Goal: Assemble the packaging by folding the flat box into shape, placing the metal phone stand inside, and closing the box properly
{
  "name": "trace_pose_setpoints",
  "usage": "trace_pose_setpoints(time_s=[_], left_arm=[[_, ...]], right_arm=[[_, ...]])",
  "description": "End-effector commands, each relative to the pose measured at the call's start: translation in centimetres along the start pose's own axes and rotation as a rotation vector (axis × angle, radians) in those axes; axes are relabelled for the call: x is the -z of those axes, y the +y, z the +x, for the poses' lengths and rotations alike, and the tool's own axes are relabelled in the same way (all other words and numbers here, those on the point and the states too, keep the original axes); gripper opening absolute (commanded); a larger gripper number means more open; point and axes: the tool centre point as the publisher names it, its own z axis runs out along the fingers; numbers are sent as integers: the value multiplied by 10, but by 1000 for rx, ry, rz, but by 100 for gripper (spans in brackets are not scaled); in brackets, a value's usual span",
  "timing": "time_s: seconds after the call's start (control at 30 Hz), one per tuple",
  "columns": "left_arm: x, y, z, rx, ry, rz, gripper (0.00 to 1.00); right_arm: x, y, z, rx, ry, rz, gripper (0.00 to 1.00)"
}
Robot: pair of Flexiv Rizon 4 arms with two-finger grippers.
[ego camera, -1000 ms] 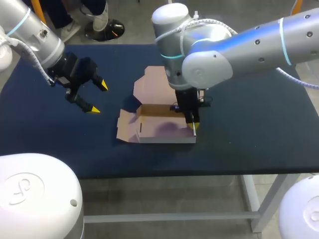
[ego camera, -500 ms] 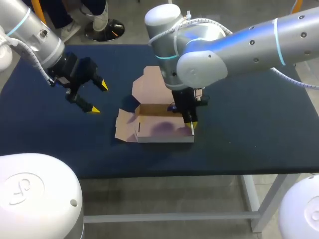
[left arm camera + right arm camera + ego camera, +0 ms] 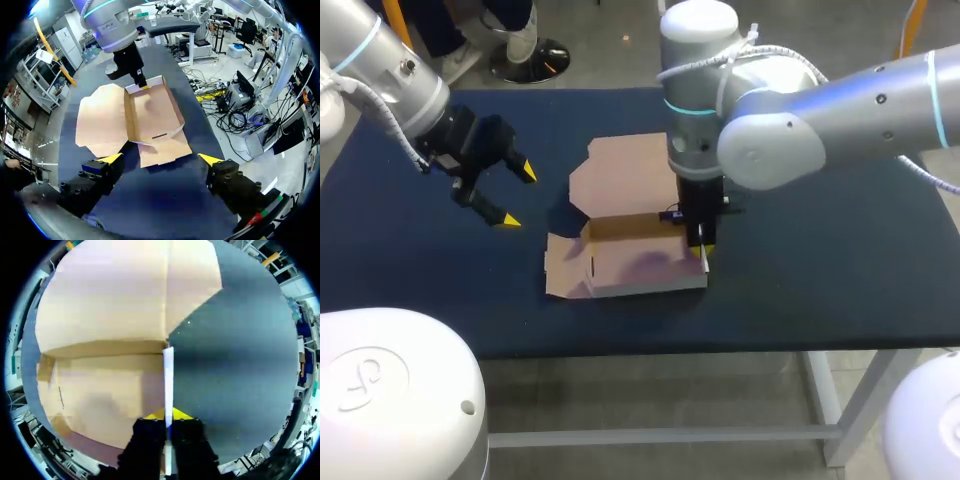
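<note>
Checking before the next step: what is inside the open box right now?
Only bare cardboard floor shows inside the box; nothing lies in it. The right end effector pinches its right wall and hides a sliver of that corner in the head view.

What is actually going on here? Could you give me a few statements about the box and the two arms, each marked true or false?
1. The right gripper is shut on a side wall of the cardboard box. True.
2. The left gripper holds a flap of the box. False: it is open, apart from the box, and holds nothing.
3. The lid is folded back, leaving the box open. True.
4. A metal phone stand sits inside the box. False: the inside shows only bare cardboard.
5. The table is white. False: it is dark blue.
</note>
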Motion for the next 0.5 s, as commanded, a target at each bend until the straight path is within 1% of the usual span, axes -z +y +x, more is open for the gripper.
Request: trace_pose_setpoints(time_s=[0.03,0.5], left_arm=[[1,-1,1,1,1,-4,100],[1,-1,1,1,1,-4,100]], right_arm=[[-3,2,1,11,38,9,0],[-7,2,7,-8,43,22,0]])
